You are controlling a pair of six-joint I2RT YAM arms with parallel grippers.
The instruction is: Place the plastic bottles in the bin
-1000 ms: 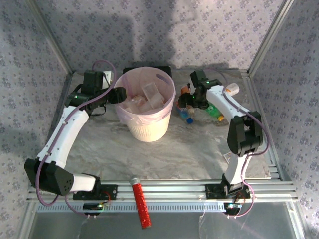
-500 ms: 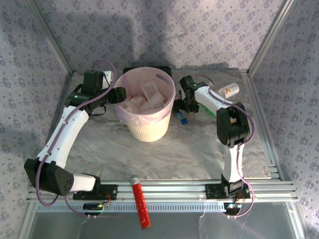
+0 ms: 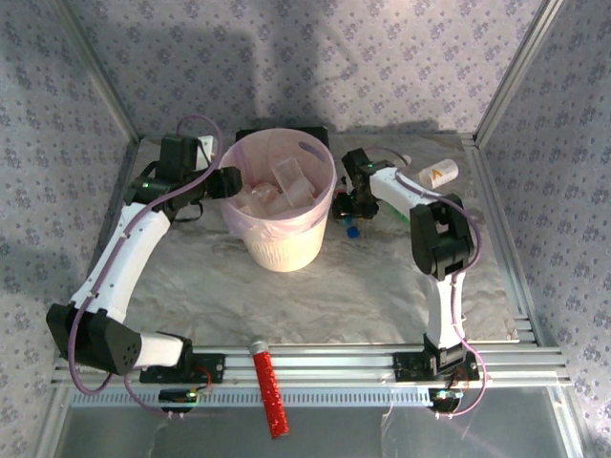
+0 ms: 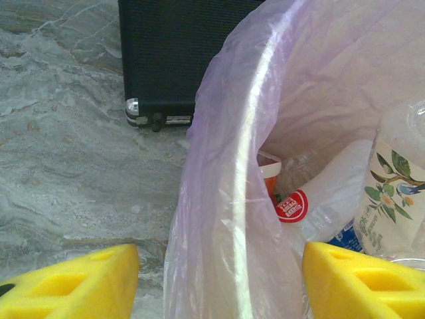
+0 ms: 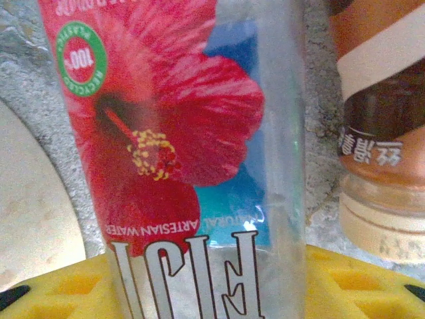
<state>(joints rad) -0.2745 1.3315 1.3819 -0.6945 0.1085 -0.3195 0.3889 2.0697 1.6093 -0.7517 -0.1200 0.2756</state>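
1. Plastic bottle with a red flower label (image 5: 199, 133) sits between the pads of the right gripper (image 5: 206, 292). A yellow pad presses on each flank, so the claw is clamped on it.
2. A brown bottle (image 5: 382, 100) with a pale cap lies just beside that claw, apart from the held one.
3. The bin (image 3: 286, 239) stands close on the claw's other side, and its whitish base curves into the wrist view.
4. A white bottle with an orange mark (image 3: 439, 173) lies well apart from the right gripper, on its outer side.
5. More clear bottles (image 4: 392, 193) lie inside the bin, just ahead of the left gripper (image 4: 219, 289).
6. The left gripper straddles the bin's lined rim, one pad outside and one inside. Whether it pinches the wall I cannot tell.
7. A black case (image 4: 179, 60) sits beyond that claw, behind the bin. A red glittery tube (image 3: 267, 386) lies at the very front, by the arm bases.
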